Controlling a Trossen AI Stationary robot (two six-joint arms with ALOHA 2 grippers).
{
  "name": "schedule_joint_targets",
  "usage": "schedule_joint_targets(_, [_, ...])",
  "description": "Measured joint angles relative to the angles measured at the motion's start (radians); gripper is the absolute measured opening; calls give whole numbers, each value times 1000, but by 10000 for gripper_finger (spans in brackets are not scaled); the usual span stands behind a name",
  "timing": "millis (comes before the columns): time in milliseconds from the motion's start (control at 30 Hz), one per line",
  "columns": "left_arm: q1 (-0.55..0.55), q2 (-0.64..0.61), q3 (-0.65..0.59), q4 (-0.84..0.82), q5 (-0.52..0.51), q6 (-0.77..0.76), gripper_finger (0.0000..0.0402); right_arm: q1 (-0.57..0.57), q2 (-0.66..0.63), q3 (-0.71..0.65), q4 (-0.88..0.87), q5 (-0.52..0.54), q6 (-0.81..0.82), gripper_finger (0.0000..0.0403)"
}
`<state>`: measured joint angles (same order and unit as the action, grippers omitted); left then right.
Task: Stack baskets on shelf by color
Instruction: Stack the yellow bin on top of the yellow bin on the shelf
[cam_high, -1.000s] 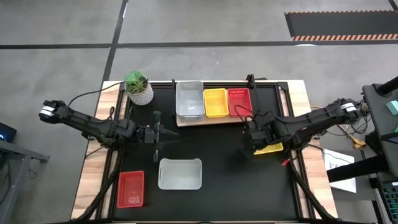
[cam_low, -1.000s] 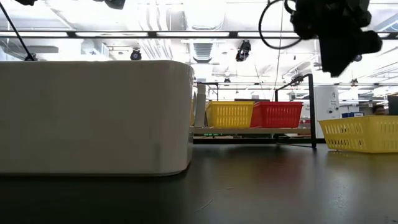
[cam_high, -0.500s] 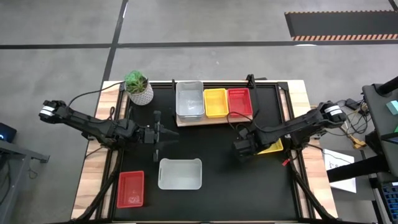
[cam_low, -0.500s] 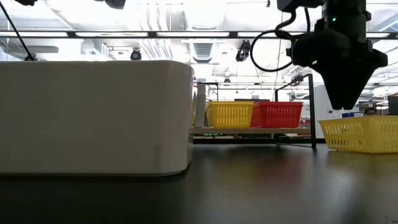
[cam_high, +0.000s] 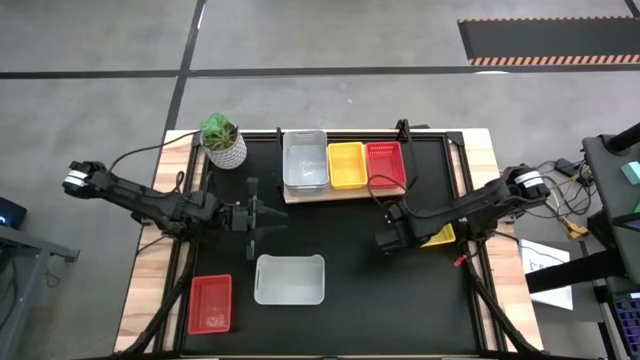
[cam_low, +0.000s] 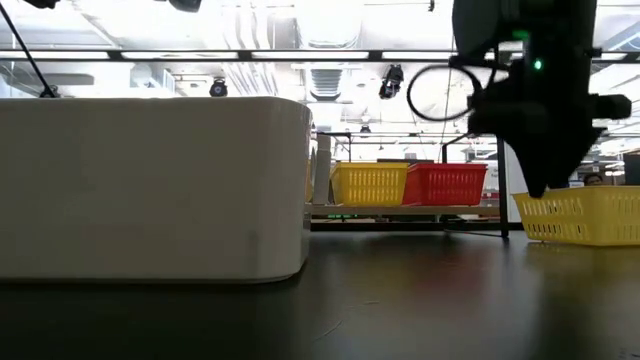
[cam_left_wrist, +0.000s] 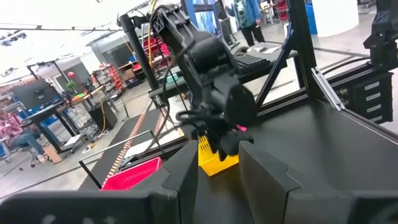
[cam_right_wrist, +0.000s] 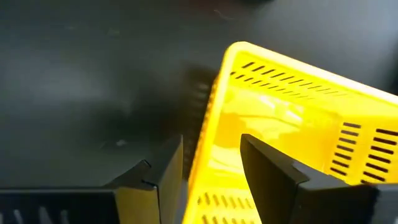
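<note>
On the wooden shelf (cam_high: 340, 191) at the far side sit a grey-white basket (cam_high: 305, 160), a yellow basket (cam_high: 347, 165) and a red basket (cam_high: 385, 163) side by side. A loose yellow basket (cam_high: 440, 237) (cam_right_wrist: 280, 130) lies on the black mat at the right. My right gripper (cam_high: 390, 238) (cam_right_wrist: 210, 146) points down, open, one finger outside and one inside that basket's left end wall (cam_right_wrist: 208, 124), without visible touch. My left gripper (cam_high: 268, 217) waits open and level at mid-left. A white basket (cam_high: 290, 280) and a red basket (cam_high: 211, 303) rest on the mat near the front.
A potted green plant (cam_high: 222, 140) stands at the far left corner beside the shelf. In the low view the white basket (cam_low: 150, 185) fills the left foreground. Bare black mat (cam_high: 350, 250) lies between the two arms.
My right gripper has come down and shifted toward the table's left and near edge, tipping from a slant to nearly straight down over the loose yellow basket's left end. The basket has stayed where it was.
</note>
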<state>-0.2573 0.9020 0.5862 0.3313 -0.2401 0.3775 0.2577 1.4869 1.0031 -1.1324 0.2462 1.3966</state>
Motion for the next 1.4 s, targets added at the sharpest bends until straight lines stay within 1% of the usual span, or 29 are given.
schedule_joint_targets(100, [0,0,0,1,0,0,100,-1,44,-8,8,0,6,152])
schedule_joint_targets(200, [0,0,-1,1,0,1,100,0,82,-3,18,-16,-19,134])
schedule_joint_targets(300, [0,0,5,8,0,1,100,0,88,7,17,-19,-44,90])
schedule_joint_targets(400, [0,-1,4,8,0,5,100,13,75,25,25,-25,-55,31])
schedule_joint_targets(433, [0,-1,3,11,0,6,100,23,71,37,28,-42,-74,20])
schedule_joint_targets(500, [1,-1,2,37,0,12,100,44,58,71,42,-90,-125,15])
schedule_joint_targets(567, [1,2,2,63,0,38,100,71,49,126,38,-169,-238,12])
schedule_joint_targets(600, [1,2,1,68,0,53,100,88,43,160,35,-221,-330,11])
schedule_joint_targets(667, [1,3,0,95,0,74,100,137,33,241,35,-321,-590,10])
schedule_joint_targets(700, [1,5,1,122,0,75,100,168,26,282,35,-344,-709,10])
schedule_joint_targets(733, [1,5,1,154,0,73,100,195,22,326,33,-343,-796,10])
schedule_joint_targets(767, [0,5,1,189,0,59,100,215,19,371,29,-317,-864,10])
schedule_joint_targets(800, [-3,5,-1,217,0,32,100,230,18,416,28,-262,-916,10])
schedule_joint_targets(900, [-13,4,-19,212,0,-81,100,258,19,543,-16,-5,-1015,9])
schedule_joint_targets(967, [-19,16,-38,207,0,-146,100,268,19,596,-43,150,-1069,9])
schedule_joint_targets(1000, [-22,25,-40,209,0,-174,100,269,18,614,-58,219,-1088,9])
schedule_joint_targets(1033, [-24,34,-40,217,0,-195,100,266,17,629,-86,261,-1106,9])
schedule_joint_targets(1100, [-26,48,-40,271,0,-211,100,230,16,649,-130,309,-1152,9])
schedule_joint_targets(1167, [-26,55,-35,326,0,-213,100,167,16,661,-136,334,-1206,9])
schedule_joint_targets(1233, [-26,60,-34,355,0,-215,100,90,16,667,-137,334,-1258,9])
schedule_joint_targets(1300, [-26,67,-34,350,0,-225,100,7,20,671,-126,328,-1307,9])
schedule_joint_targets(1400, [-26,73,-34,351,0,-264,100,-118,28,668,-86,280,-1404,9])
